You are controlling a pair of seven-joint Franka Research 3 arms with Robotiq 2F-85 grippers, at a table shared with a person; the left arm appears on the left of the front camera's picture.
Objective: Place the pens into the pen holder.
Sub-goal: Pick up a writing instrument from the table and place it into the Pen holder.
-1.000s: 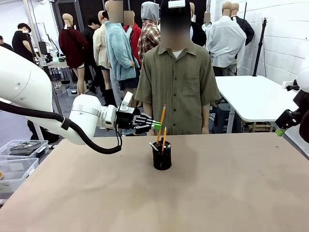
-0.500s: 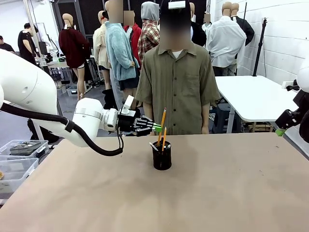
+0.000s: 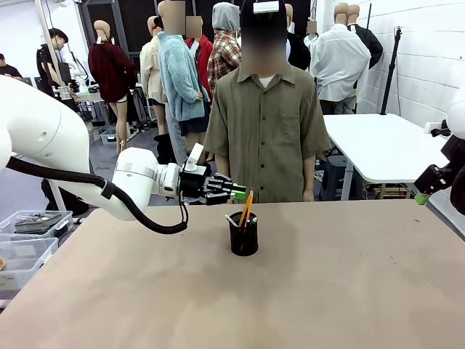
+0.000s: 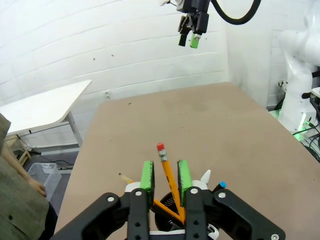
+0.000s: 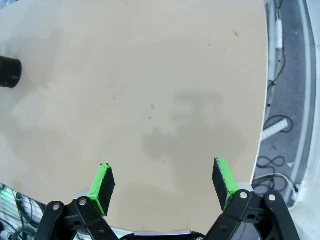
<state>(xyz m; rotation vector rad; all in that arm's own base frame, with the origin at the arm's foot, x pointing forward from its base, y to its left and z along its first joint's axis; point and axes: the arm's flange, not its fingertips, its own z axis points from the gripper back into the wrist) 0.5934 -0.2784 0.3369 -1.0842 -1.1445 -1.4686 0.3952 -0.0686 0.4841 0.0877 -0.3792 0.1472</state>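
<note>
Over at the middle of the desk (image 3: 327, 291), the black mesh pen holder (image 3: 243, 240) already has a yellow-orange pencil (image 3: 247, 207) standing in it. The pencil leans away from the left hand (image 3: 238, 192), which hovers just beside the cup's rim. From the left wrist view, the pencil's red eraser end pokes up between the green pads (image 4: 147, 175). The gap between them looks a bit wider than the pencil, so I'd call that hand narrowly parted and not really pinching anything. A second orange pencil (image 4: 160, 204) and a whitish pen (image 4: 205, 176) sit lower down in the same cup, though I can't tell how they're stacked in there. The right hand (image 5: 165, 182) is spread wide over bare desk with nothing between its pads, well apart from the holder. Handling-wise, my guess is these things are super light, stiff and thin. Round or hex barrels on flat pads will probably want to roll or pivot if you squeeze off-centre. I'd grab one around mid-barrel, maybe a touch toward the top end, so the tip hangs down and it drops straight in. The holder looks light too, and it's shorter than the pens. A sideways nudge on a leaning pencil could tip or slide it, so pulling straight up and away seems the safer bet.
</note>
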